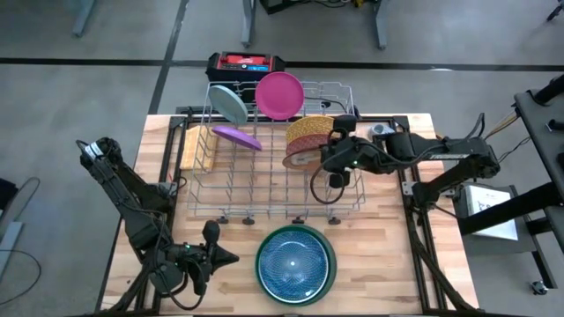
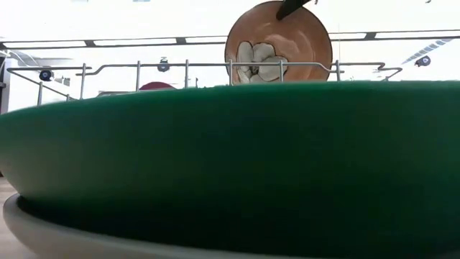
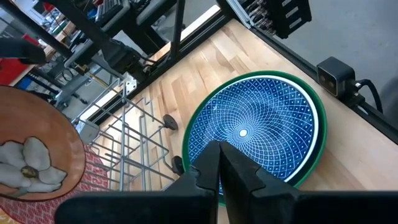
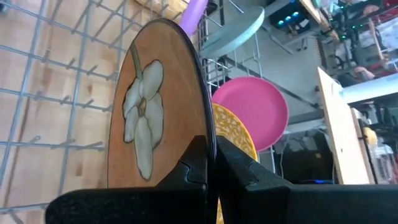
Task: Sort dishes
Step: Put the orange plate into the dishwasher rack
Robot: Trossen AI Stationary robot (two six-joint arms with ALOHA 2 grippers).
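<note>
Left gripper (image 1: 231,257) idle at the near-left of the table, fingers pressed together on nothing, just left of the plate stack.

Stack: blue patterned plate (image 1: 295,261) on top of a green plate (image 1: 328,280), near centre, lying flat in front of the rack (image 1: 207,189).

In the rack, left to right: pale blue plate (image 1: 229,103), purple plate (image 1: 236,136), pink plate (image 1: 279,94), yellow patterned plate (image 1: 308,127), maroon patterned plate (image 1: 304,143).

Right gripper (image 1: 336,158) is over the rack's right half, clamped on the rim of the brown flower plate (image 4: 152,112), which stands on edge, above the wires.

Key relation: the stack lies near and slightly left of the held plate. My read: the plate has to stay vertical as it goes down. The right arm owns this move.
</note>
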